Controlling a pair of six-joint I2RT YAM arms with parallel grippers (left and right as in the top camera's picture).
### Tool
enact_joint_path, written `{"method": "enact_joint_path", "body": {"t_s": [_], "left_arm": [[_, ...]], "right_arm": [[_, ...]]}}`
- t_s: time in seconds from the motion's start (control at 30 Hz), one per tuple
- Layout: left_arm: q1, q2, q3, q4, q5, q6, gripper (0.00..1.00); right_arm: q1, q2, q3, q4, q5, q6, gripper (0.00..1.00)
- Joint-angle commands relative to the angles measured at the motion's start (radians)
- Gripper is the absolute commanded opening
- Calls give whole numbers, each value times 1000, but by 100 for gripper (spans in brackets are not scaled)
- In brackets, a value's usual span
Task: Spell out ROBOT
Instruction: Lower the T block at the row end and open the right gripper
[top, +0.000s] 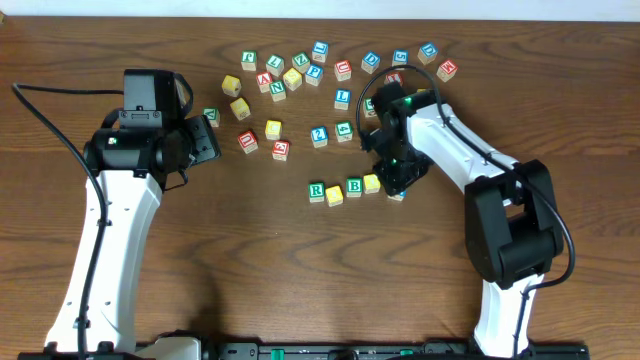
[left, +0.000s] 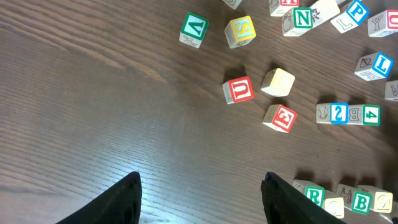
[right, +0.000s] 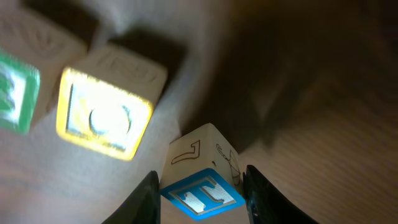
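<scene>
- Letter row (top: 343, 189): R, O, B, O, mid-table, slightly toward the right edge.
- Right gripper (right: 200, 202): fingers clamped on blue T block (right: 198, 163) at the row's right end, just beside the last O block (right: 104, 118).
- Left gripper (left: 199, 199): fingers wide apart, empty, toward the left edge.
- Step, as judged: placing the final letter.
- Next: seat it flush, release, lift straight clear.

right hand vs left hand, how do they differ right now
The right hand grips a blue-lettered block; the left hand is open and empty. The right hand is low by the yellow block; the left hand hangs over bare table. Both have dark fingers.
</scene>
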Motion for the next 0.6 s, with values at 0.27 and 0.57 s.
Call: {"method": "enact_joint_path", "body": {"t_s": [0.27, 0.57], "left_arm": [[3, 7, 16, 0, -2, -9, 61], [3, 7, 16, 0, -2, -9, 61]], "right_arm": [[-7, -20, -7, 71, 8, 426, 38], [-7, -20, -7, 43, -2, 686, 40]]}}
